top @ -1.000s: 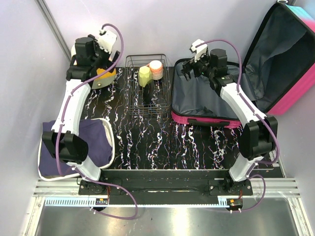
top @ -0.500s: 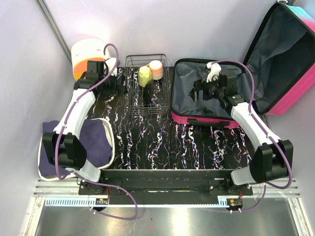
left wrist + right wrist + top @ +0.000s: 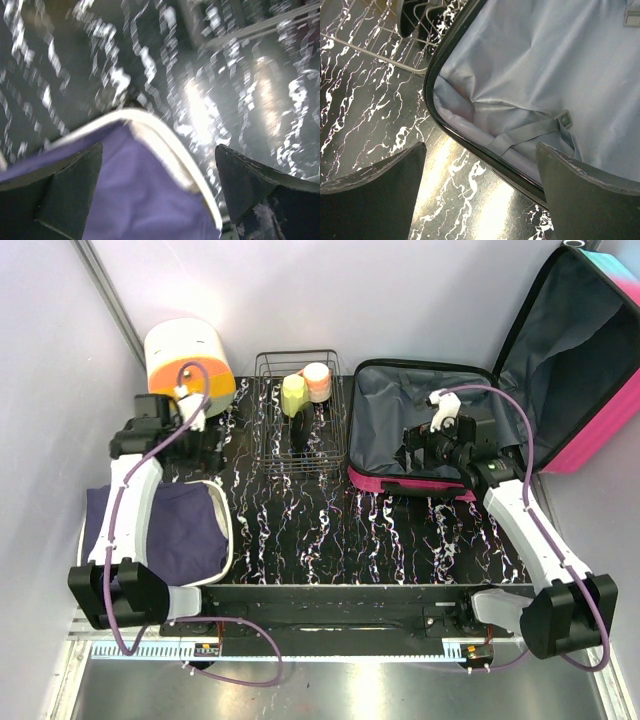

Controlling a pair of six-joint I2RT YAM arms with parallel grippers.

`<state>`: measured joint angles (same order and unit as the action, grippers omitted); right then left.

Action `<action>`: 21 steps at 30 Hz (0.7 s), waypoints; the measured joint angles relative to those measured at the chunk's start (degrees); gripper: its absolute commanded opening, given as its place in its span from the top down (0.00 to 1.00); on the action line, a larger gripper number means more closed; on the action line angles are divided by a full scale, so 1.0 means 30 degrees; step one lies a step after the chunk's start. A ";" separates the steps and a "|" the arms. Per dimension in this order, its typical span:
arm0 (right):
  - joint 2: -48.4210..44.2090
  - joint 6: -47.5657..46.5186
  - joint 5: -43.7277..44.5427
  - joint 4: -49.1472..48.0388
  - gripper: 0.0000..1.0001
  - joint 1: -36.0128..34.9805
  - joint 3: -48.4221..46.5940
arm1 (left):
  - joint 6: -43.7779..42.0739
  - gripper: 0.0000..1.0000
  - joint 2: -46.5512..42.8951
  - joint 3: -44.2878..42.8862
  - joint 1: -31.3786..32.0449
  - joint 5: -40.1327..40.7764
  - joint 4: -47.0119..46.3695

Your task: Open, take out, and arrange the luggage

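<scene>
The pink suitcase (image 3: 385, 425) sits wide open at the back right of the surface (image 3: 330, 530), with its lid leaning on the wall. The base looks emptied out, just grey lining and a strap (image 3: 530, 132). Two cups (image 3: 305, 390) stand in the wire basket (image 3: 270, 410), and a purple cloth bag with white trim (image 3: 185, 525) lies front left. The right end effector (image 3: 480, 185) hangs over the suitcase's near rim, fingers spread, holding nothing. The left end effector (image 3: 160, 190) hangs over the bag's edge, also spread and empty, though that view is blurry. I'd say opening and unpacking are done, and only tidying the arrangement is left.
</scene>
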<state>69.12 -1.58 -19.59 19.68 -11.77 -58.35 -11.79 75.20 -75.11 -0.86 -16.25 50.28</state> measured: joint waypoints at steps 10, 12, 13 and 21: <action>-0.0503 -0.0350 -0.0226 0.0044 0.00 0.0000 0.0146 | -0.3687 0.05 0.2040 0.1574 -0.6375 0.0160 0.5020; -0.0284 -0.0372 -0.0299 0.0044 0.00 0.0007 0.0146 | -0.4000 0.05 0.3016 0.1982 -0.6302 0.0423 0.4838; -0.0146 -0.0372 -0.0313 0.0051 0.00 0.0007 0.0146 | -0.4146 0.03 0.3789 0.2237 -0.6251 0.0663 0.4575; 0.0488 -0.0372 -0.0335 0.0073 0.00 0.0015 0.0117 | -0.5421 0.01 0.8094 0.0758 -0.5049 0.1588 0.4809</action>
<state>70.59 -2.70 -20.60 19.90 -11.73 -58.00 -28.05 99.48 -72.84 -16.01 -11.49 64.71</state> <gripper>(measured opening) 0.994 0.987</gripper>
